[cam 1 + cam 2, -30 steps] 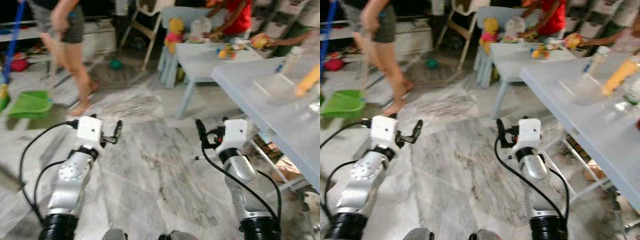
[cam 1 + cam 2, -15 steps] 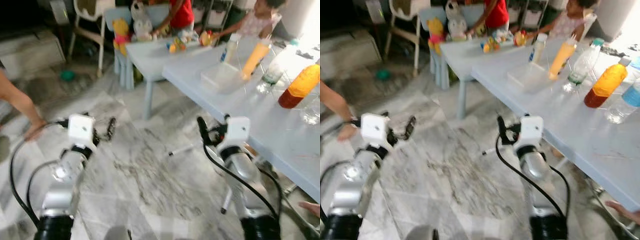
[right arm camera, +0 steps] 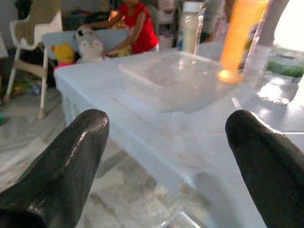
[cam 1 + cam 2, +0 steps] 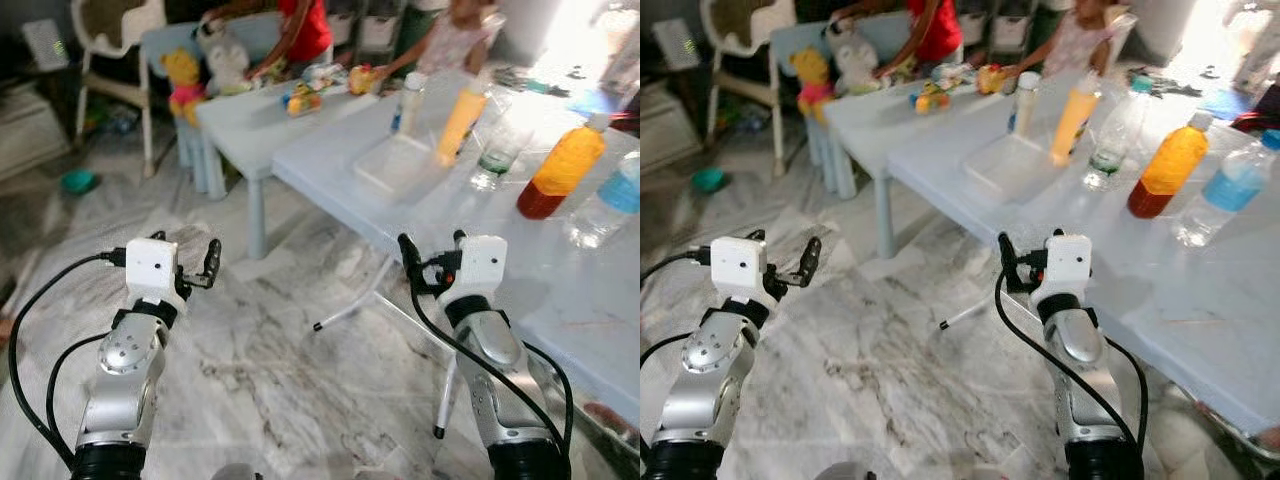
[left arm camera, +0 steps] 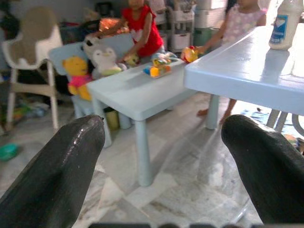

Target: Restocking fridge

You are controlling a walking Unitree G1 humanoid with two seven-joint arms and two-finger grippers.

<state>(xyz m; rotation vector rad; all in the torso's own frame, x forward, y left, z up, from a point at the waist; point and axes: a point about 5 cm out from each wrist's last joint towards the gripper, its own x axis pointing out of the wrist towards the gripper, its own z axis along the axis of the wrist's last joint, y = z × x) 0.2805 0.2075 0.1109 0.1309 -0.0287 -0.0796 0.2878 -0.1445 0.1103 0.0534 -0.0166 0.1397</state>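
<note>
A lived-in family home: marble floor, high chair, toy-strewn children's table.

Glossy veined marble floor; smooth pale plastic surface carrying a clear plastic tray; shiny black gripper fingers.

Bottle label — blurred, no legible text

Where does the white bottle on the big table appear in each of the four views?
Left eye view: white bottle at the table's far end, left of the tall orange bottle.
Right eye view: same spot, behind the clear box.
Left wrist view: on the table's edge, blue label facing.
Right wrist view: behind the clear box.
Shared landmark: the person in red.
</note>
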